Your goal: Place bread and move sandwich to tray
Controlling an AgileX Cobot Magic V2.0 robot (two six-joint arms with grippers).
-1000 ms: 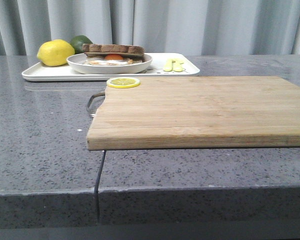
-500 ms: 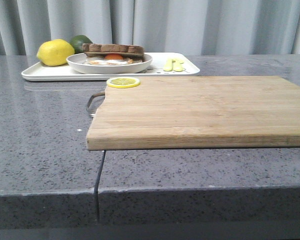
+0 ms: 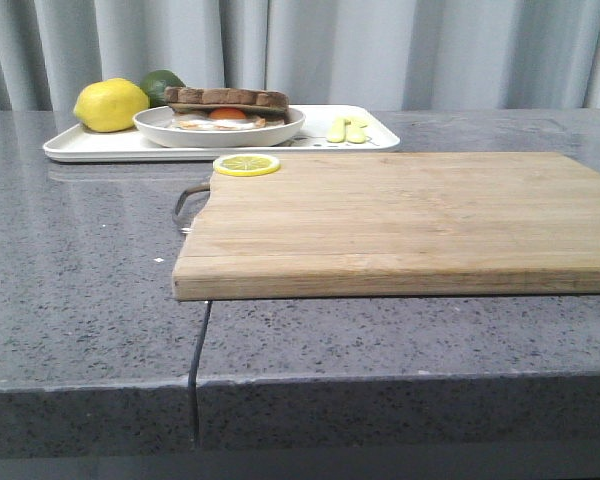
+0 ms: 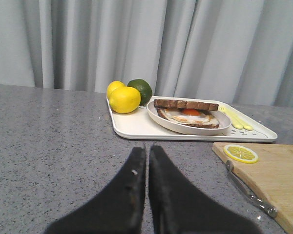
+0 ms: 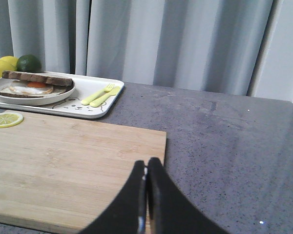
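Left gripper: 2 dark fingers pressed together, nothing between them; it hangs low over bare grey counter, touching no object.
Right gripper: 2 dark fingers closed tip to tip and empty; it sits over the near edge of the board.
Tray: white, rounded corners, low rim; well ahead of the left gripper and slightly toward the right one. From the right gripper it lies far ahead and off toward the left arm, touching or nearly touching the board's far edge. A small cartoon print shows on its near rim in the right wrist view.
Sandwich: on a round white plate that rests on the tray. A brown-crusted slice lies on top; fried egg white and orange yolk show beneath it, with another brown crust at the plate's edge.
Bread: the dark-crusted slice lying flat on top of the egg, above the plate rim in the front view.
Lemons: 2 on the tray, beyond the left gripper, beside the plate.
Lime: just behind the lemons.
Cutlery: pale yellow fork and a second utensil, lying on the tray end nearer the right gripper.
Lemon slice: flat on the board's far corner, just in front of the tray.
Board handle: metal loop at the board's end nearest the left gripper.
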